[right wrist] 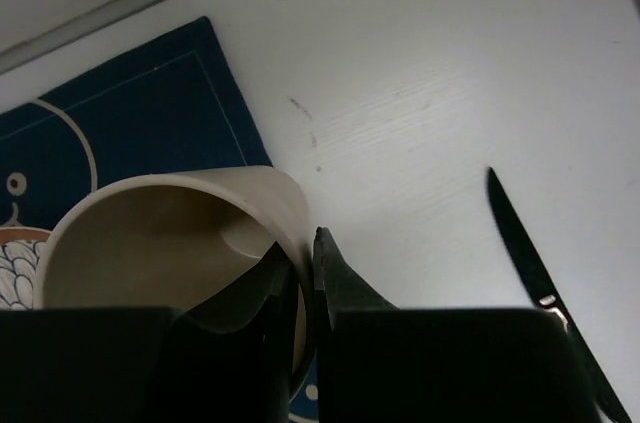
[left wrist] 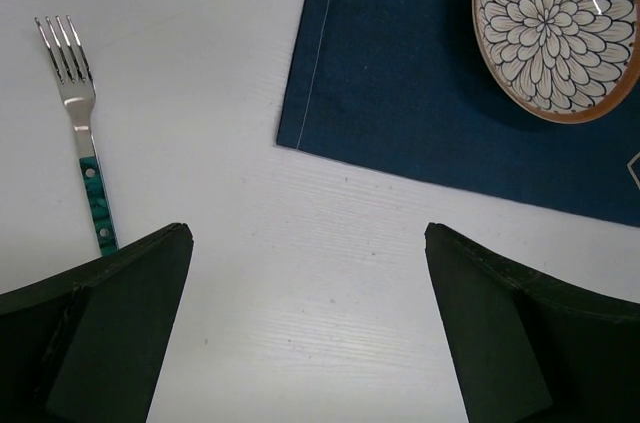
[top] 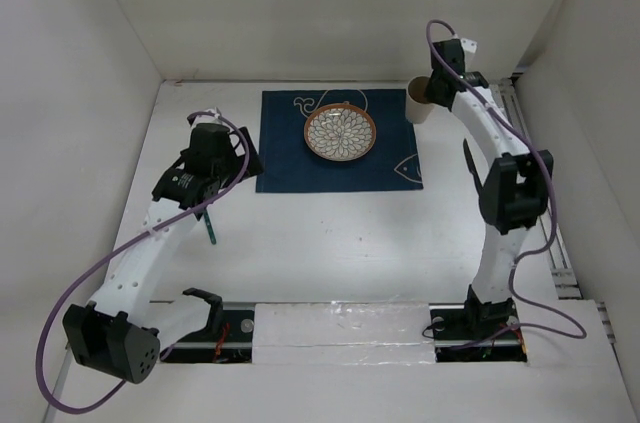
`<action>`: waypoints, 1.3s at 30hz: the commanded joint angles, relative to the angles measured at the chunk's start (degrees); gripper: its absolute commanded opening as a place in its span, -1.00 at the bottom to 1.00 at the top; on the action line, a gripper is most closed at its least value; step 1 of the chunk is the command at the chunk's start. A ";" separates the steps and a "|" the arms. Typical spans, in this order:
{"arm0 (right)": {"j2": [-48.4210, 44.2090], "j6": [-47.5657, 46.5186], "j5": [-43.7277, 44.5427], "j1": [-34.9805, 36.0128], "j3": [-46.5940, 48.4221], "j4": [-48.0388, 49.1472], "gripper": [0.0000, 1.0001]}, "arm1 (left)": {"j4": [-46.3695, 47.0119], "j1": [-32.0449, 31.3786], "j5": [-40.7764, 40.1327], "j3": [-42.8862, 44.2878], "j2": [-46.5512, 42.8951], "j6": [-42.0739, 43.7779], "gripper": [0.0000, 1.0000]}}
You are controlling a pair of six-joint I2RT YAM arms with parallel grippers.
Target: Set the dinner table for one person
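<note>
A: Pinching anything, that right gripper (right wrist: 305,263)?
B: Yes, it is closed on the cup (right wrist: 150,233) wall, one finger inside, at the mat's (top: 285,153) one o'clock corner.
A: And the left gripper (left wrist: 308,230)?
B: Spread wide, holding nothing, above the white desk (top: 330,233). A fork (left wrist: 85,143) lies on the desk at the mat's eight o'clock, and a knife (right wrist: 525,253) at its three o'clock. The plate (top: 341,131) sits on the mat.

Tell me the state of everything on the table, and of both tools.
Mat: spread flat on the table.
Plate: empty, on the mat.
Cup: empty, wall pinched by the right tool.
Fork: lying on the table, left of the mat, free.
Knife: lying on the table, free.
Left tool: open, empty.
Right tool: shut on the cup.
</note>
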 commanded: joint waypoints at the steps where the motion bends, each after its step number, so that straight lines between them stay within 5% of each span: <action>1: 6.46 -3.18 -0.83 2.04 9.08 -5.55 -1.00 | 2.00 0.22 0.44 -0.77 -1.80 0.94 1.00; 6: 12.18 -4.23 -4.86 2.04 14.10 1.54 -1.00 | 2.00 0.22 0.97 -0.77 -1.80 1.56 1.00; 20: 28.97 -3.10 -10.14 2.05 38.97 -2.75 -1.00 | 2.53 0.22 2.81 -0.77 -0.75 2.09 1.00; 39: 32.22 -2.57 -10.67 -0.59 40.82 0.07 -0.88 | 2.53 0.22 3.34 -0.77 -0.21 2.61 1.00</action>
